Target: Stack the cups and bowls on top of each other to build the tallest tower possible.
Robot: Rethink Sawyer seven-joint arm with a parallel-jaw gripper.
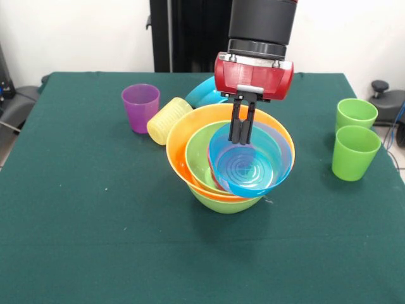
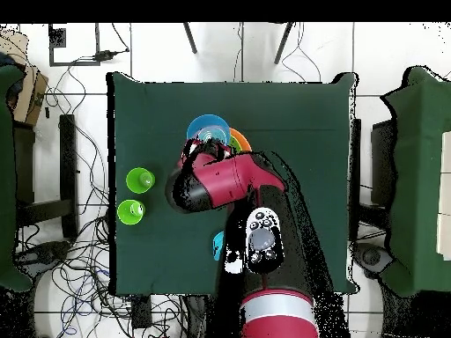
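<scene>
Going left to right in the front view: the purple cup (image 1: 140, 106) stands upright on the desk (image 1: 76, 209), and the yellow cup (image 1: 167, 120) lies tipped on its side just beside it, so both look like spare pieces waiting for later. Behind the yellow one a blue bowl (image 1: 204, 93) sits tilted, mostly hidden by the pile. In the middle is the tower (image 1: 190, 161): a lime bowl on the desk, the orange bowl (image 1: 178, 142) nested in it, another lime bowl inside that, with a sliver of red showing deeper in. Wide stuff at the bottom makes sense for a steady base. The gripper (image 1: 242, 136) comes down at a tilt over it, fingers nearly together and pinching the rim of a second blue bowl (image 1: 248, 166), which hangs tilted toward the camera and seems to rest against the pile's front, so I'd guess it's being set in. Off right, two green cups (image 1: 355, 145) stand upright near the desk edge, well apart from the tower.
</scene>
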